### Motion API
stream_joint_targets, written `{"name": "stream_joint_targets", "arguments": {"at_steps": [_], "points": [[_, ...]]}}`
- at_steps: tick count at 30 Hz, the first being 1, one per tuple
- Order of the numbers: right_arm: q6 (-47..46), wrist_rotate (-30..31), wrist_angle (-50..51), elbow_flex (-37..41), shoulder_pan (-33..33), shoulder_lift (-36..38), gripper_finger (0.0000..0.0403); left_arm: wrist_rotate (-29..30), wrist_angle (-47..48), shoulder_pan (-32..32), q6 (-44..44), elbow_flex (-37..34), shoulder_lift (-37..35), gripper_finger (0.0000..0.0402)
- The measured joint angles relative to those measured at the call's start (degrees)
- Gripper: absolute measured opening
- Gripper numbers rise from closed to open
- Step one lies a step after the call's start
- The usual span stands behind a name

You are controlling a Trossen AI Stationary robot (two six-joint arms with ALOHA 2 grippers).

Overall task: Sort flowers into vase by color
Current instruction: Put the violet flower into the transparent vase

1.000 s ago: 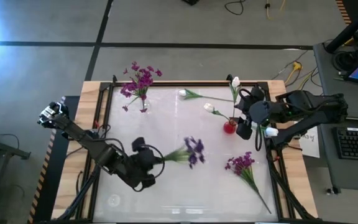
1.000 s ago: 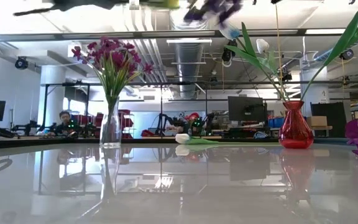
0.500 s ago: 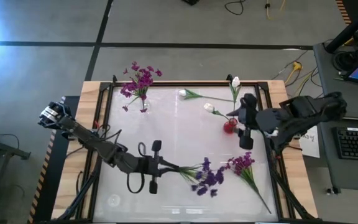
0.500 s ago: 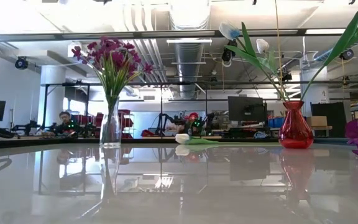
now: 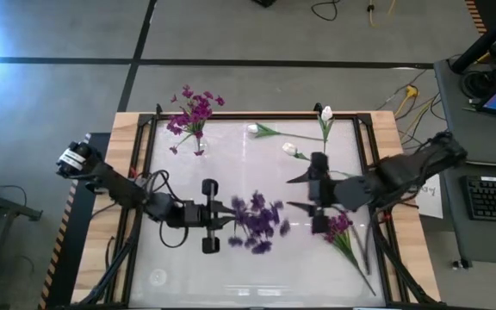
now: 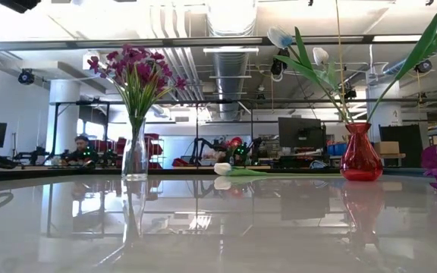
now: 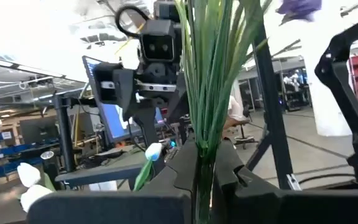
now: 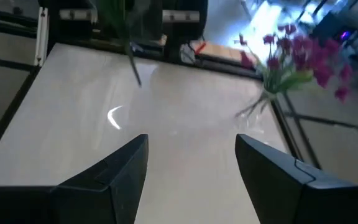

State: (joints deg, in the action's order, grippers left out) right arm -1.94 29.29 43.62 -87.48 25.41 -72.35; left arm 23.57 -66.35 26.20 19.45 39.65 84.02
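Holding: left gripper [image 5: 215, 226] jaws clamp purple flowers [image 5: 257, 224] by stiff stems
Handling: light, floppy blossoms
Waiting: right gripper [image 5: 315, 194] jaws wide

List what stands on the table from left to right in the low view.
Clear vase with purple flowers → white tulip lying flat → red vase with white tulips → purple blossom at the edge.

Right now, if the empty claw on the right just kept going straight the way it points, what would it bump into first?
Probably the purple bunch held out by the left gripper. The open right gripper points left across the table straight toward those blossoms. Heights are hard to judge from above, so it might pass over or under them.
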Motion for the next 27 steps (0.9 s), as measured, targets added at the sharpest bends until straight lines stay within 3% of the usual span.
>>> {"name": "stream_joint_targets", "arguments": {"at_steps": [9,18,22,27], "points": [[6.45,0.79,-15.97,0.0,-0.02,-7.8,0.0233,0.02,-0.98,-2.09,1.12,2.01,3.53,0.0],[10.99,0.77,-24.54,0.0,-0.15,-11.22,0.0221,0.08,-2.27,-3.62,1.74,3.66,5.32,0.0],[12.02,0.75,-26.42,0.0,-0.15,-11.93,0.0197,0.09,-2.38,-3.97,1.74,3.93,5.3,0.0],[12.98,0.92,-26.91,0.0,-0.33,-12.48,0.0137,2.37,-2.25,-4.14,1.78,3.93,5.34,0.0]]}}
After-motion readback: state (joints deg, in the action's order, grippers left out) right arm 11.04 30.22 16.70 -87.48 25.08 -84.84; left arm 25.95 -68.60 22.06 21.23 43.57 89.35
